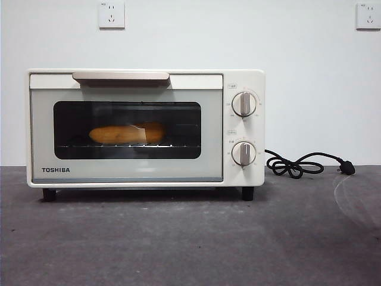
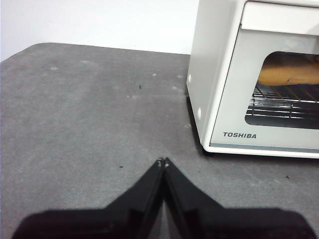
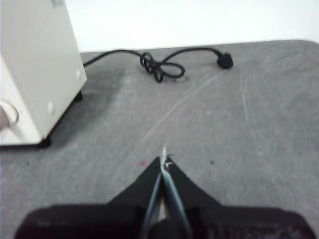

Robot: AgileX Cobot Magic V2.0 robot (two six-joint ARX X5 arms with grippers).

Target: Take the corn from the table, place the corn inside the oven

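Note:
The cream-white oven [image 1: 146, 128] stands on the dark grey table [image 1: 190, 238] with its door closed. Behind the dark glass the yellow-orange corn [image 1: 127, 133] lies on the wire rack. From the left wrist view I see the corn [image 2: 291, 74] through the window of the oven [image 2: 259, 74]. My left gripper [image 2: 163, 162] is shut and empty, hovering over the table [image 2: 89, 114] to the oven's left. My right gripper [image 3: 164, 160] is shut and empty over the table [image 3: 239, 129], to the right of the oven [image 3: 35, 69]. Neither arm shows in the front view.
The oven's black cord [image 1: 297, 165] lies coiled on the table to the right, ending in a plug [image 1: 347, 168]; the cord [image 3: 159, 64] also shows ahead of my right gripper. Two wall sockets [image 1: 111, 14] sit on the white wall behind.

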